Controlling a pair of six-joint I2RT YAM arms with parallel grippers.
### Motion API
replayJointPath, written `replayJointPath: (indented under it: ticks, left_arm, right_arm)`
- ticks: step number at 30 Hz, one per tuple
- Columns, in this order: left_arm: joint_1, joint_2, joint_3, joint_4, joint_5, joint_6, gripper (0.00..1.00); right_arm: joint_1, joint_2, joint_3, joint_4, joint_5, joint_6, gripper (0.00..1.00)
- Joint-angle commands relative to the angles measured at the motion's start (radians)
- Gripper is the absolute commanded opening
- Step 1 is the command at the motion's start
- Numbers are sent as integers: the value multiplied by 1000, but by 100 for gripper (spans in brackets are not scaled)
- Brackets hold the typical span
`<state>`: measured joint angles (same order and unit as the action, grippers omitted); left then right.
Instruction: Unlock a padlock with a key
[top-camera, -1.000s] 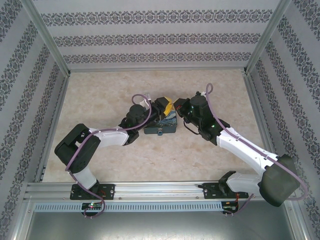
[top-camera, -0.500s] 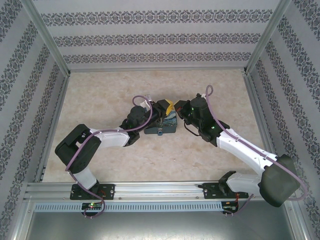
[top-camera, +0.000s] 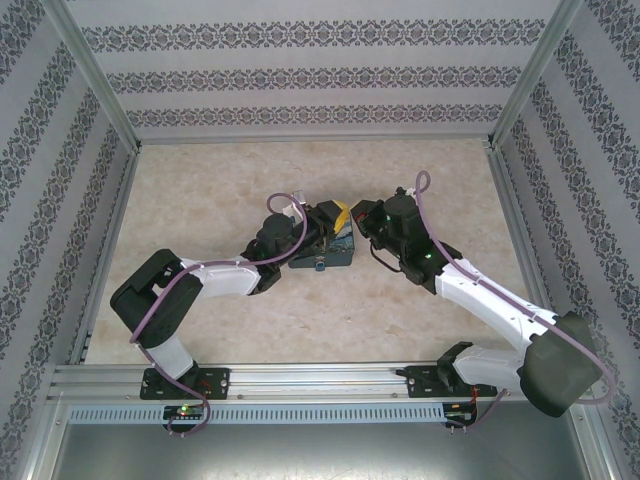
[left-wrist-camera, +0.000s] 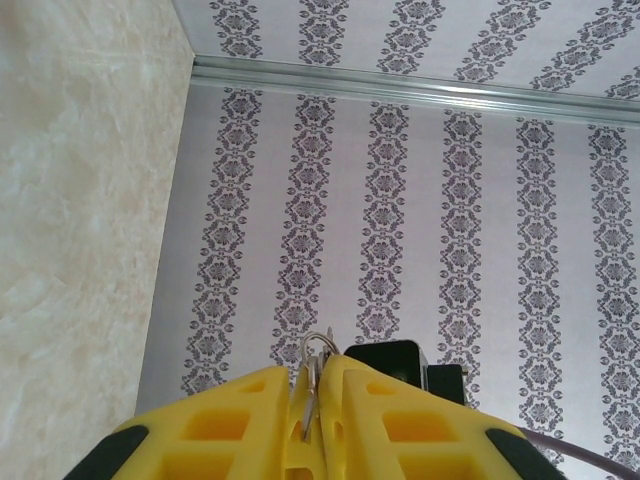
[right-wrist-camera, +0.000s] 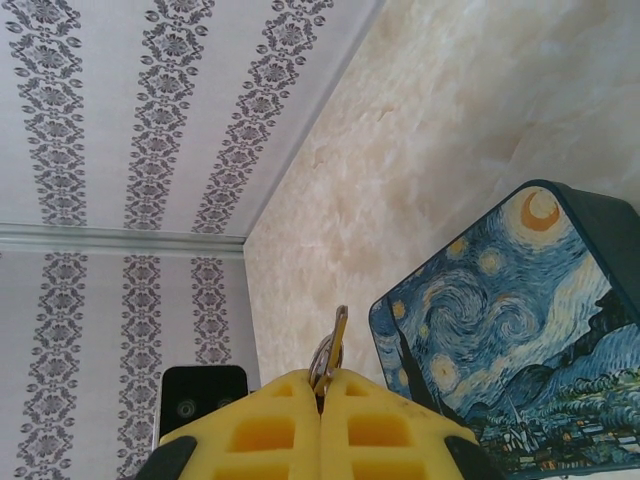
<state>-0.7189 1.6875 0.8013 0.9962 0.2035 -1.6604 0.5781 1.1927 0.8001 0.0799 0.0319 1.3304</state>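
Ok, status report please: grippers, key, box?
Left gripper closing on key. Right gripper pinching it, beside painted box. Lock faces near edge, untouched.

Glossy padlock (right-wrist-camera: 500, 340); key (right-wrist-camera: 339, 335) seemingly metal

Box (right-wrist-camera: 500, 330) runs off the frame right of the right gripper (right-wrist-camera: 320, 385); key (right-wrist-camera: 340, 335) mostly buried between its jaws, head unseen.

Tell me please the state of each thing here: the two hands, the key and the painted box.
left hand: closing on the key.
right hand: shut on the same key.
key: pinched by the right hand, off the table.
painted box: lid closed, resting on the table.
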Motion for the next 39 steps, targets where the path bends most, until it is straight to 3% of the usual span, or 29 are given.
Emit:
replayJointPath:
  ticks: [1, 22, 25, 27, 28, 30, 32, 34, 39]
  left_arm:
    - [-16, -29, -13, 27, -17, 21, 19]
    - [-22, -10, -6, 33, -16, 24, 8]
    - [-22, 0, -5, 41, -13, 35, 0]
    - [-21, 7, -7, 52, -11, 56, 0]
    - [-21, 8, -11, 52, -13, 72, 0]
    - [-13, 3, -26, 46, -11, 107, 0]
    - [-1, -15, -47, 25, 1, 152, 0]
    - [19, -40, -69, -13, 27, 212, 0]
    - [75, -134, -76, -218, 150, 447, 0]
  right_arm:
    - [-6, -22, -24, 7, 0, 3, 0]
    - [-6, 3, -22, 24, -27, 1, 0]
    - [-6, 8, -24, 26, -32, -3, 0]
    - [-10, 6, -25, 25, -34, -10, 0]
    - [-17, 4, -25, 21, -39, -15, 3]
    - [-37, -10, -32, 14, -54, -26, 28]
    - [-66, -34, -43, -5, -73, -48, 44]
    - [-100, -73, -68, -27, -89, -70, 53]
    - [-183, -165, -148, -61, -171, -138, 63]
